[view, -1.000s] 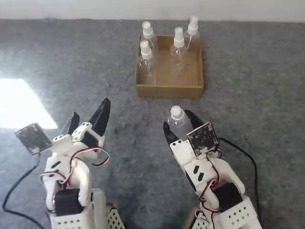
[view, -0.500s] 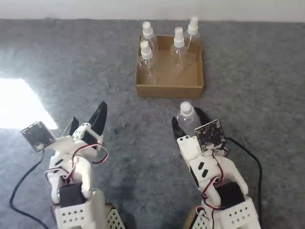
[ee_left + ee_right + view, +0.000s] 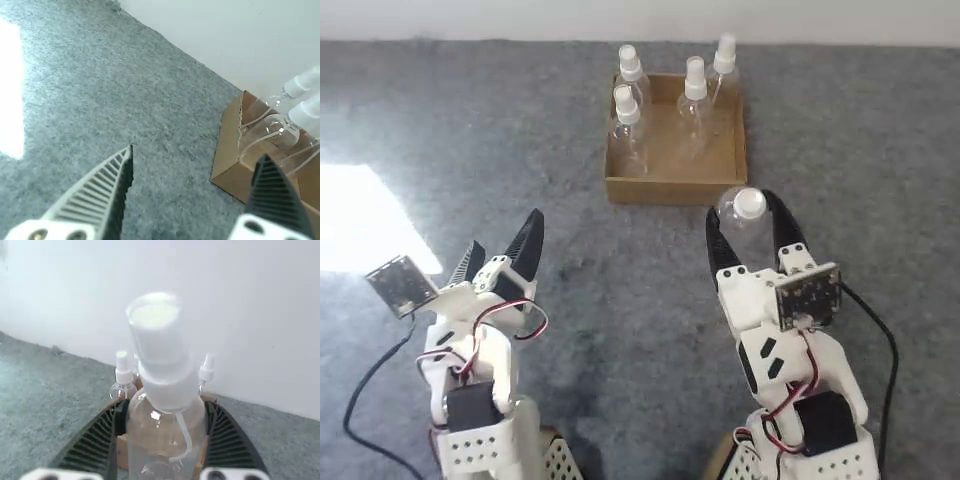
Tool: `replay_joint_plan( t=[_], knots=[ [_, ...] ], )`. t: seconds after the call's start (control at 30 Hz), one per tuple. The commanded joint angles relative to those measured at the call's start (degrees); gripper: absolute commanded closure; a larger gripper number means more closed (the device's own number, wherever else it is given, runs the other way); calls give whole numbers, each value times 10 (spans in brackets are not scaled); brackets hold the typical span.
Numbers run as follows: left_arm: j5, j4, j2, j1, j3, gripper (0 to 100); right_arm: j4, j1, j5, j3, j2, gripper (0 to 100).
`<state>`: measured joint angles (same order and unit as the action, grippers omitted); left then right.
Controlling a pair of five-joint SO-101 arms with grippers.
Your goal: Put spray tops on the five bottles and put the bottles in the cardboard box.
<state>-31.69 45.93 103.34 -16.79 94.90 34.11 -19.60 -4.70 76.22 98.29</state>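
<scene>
— Right arm, status?
— The right gripper (image 3: 742, 208) has its jaws clamped on a bottle (image 3: 741, 228) with the spray top fitted. The arm is stretched forward, and the bottle's top is just at the front right corner of the cardboard box (image 3: 675, 188).
— Left arm?
— The left gripper (image 3: 505, 232) has its jaws spread apart with nothing between them, above the grey mat (image 3: 470, 120), well apart from the box.
— Room in the box?
— The four capped bottles (image 3: 628, 120) stand toward the rear. The floor at front right is open.

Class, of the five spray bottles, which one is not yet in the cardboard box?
The bottle in the right gripper, just outside the cardboard box; the other four stand inside.
</scene>
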Motion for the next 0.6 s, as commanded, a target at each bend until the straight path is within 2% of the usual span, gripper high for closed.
replay_joint_plan(
  t=[0.0,0.37,0.57],
  knots=[
    [4,-16,11,-2,5,648,-74,7,-3,-41,-3,909],
    [4,-16,11,-4,7,648,-275,7,-4,-50,-204,909],
    [4,-16,11,-3,7,648,-325,8,-4,-109,-338,909]
  ],
)
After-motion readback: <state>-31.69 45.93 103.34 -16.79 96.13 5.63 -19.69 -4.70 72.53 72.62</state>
